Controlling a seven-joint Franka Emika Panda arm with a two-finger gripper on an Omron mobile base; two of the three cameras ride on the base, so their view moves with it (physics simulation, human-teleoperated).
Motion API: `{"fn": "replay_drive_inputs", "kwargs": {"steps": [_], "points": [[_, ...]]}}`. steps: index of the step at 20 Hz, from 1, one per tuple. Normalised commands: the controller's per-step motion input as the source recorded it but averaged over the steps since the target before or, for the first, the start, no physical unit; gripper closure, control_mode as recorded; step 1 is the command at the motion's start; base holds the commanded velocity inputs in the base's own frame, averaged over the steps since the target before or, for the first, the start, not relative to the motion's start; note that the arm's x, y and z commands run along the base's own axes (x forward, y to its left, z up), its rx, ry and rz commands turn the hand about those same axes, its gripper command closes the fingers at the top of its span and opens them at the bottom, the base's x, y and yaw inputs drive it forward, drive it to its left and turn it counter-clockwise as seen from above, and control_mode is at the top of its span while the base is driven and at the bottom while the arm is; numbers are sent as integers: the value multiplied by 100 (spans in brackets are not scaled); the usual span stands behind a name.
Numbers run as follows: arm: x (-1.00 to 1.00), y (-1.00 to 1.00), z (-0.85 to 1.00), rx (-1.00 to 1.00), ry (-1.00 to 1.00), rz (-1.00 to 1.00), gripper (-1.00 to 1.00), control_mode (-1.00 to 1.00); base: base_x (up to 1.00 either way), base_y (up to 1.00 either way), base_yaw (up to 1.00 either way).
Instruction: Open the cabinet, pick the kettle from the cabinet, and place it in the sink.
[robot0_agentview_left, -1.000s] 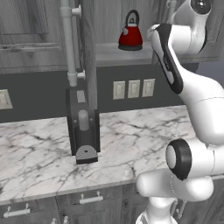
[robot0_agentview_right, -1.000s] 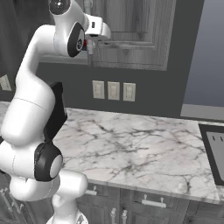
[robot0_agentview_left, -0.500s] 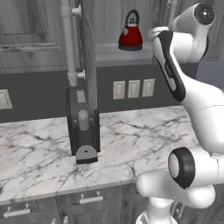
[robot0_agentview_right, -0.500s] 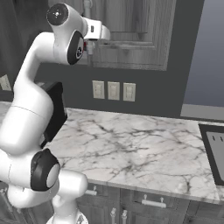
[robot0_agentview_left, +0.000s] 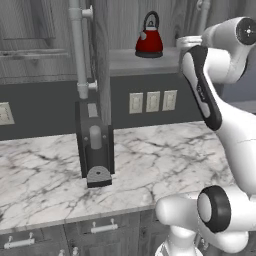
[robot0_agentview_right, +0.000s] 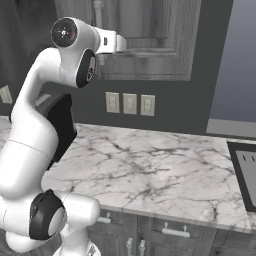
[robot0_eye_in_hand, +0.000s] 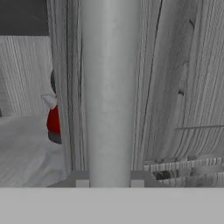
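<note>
The cabinet (robot0_agentview_right: 145, 40) was your concern at this step: one door (robot0_agentview_left: 102, 75) stood swung out, the other was starting to open. Your gripper (robot0_eye_in_hand: 109, 183) pinched that slightly open door's silver bar handle (robot0_eye_in_hand: 109, 87) (low on the bar). Next, I judge, you needed a steady outward pull. Beyond, the kettle (robot0_agentview_left: 149, 42) sat upright on the shelf (robot0_agentview_left: 130, 60), mid-front.

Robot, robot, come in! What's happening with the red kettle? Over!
Gripper shut on right door's handle. Kettle upright on cabinet shelf, untouched. Left door swung open, right door starting to open.
</note>
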Motion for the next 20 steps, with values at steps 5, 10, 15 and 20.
{"fn": "replay_drive_inputs", "kwargs": {"steps": [5,10,15,20], "points": [[-48,-22,2,1,-15,8,100,-100,0,0,0],[-52,-27,12,2,-13,11,100,-100,0,0,0],[-54,-34,19,3,-12,12,100,-100,0,0,0],[-52,-50,22,4,-3,8,100,-100,0,0,0]]}}
